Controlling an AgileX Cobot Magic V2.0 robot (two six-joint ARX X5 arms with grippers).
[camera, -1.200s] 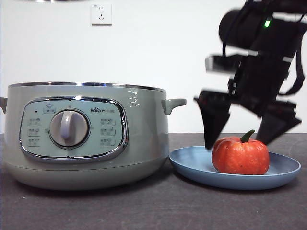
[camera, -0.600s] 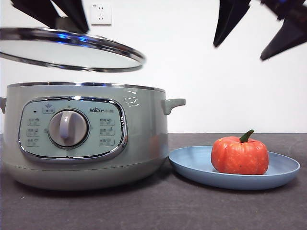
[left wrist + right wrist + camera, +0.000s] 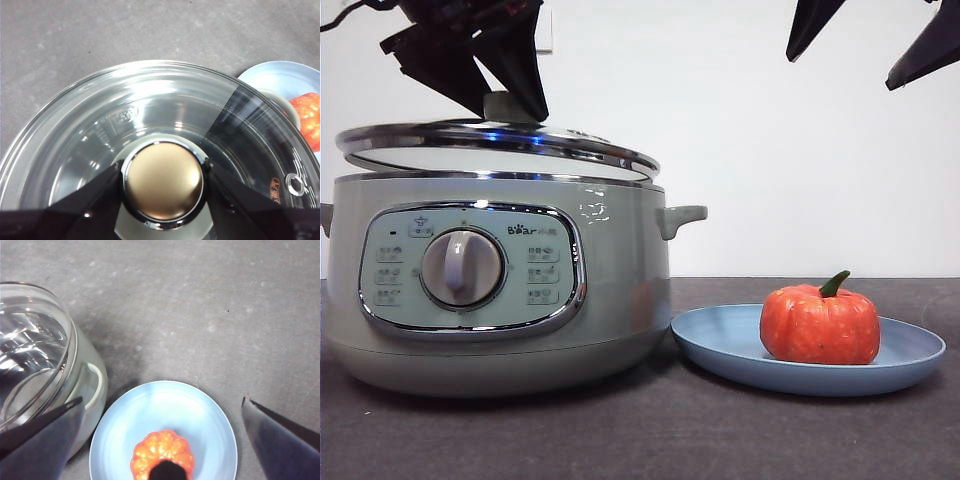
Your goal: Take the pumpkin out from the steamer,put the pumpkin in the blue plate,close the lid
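Over the large round sage-green steamer (image 3: 500, 285), the left gripper (image 3: 495, 95) carries the round glass lid with chrome rim (image 3: 500, 145) by its pale knob (image 3: 163, 181), jaws clamped on either side of that knob. Lid sits tilted just above the pot rim, not seated; whether its lower edge already touches the rim I cannot tell. Step in hand looks like the last one, closing the lid. Next move calls for levelling the lid, centring it on the rim, lowering until the chrome edge sits all round, then letting go of the knob.

Small orange-red ribbed pumpkin with green stem (image 3: 820, 325) already rests in the shallow light-blue plate (image 3: 720, 345), which lies just beside the steamer at its 3 o'clock in the front view. Right gripper (image 3: 870, 40) hangs high above the plate, at the pumpkin's 12 o'clock, jaws wide apart, holding nothing, touching nothing.
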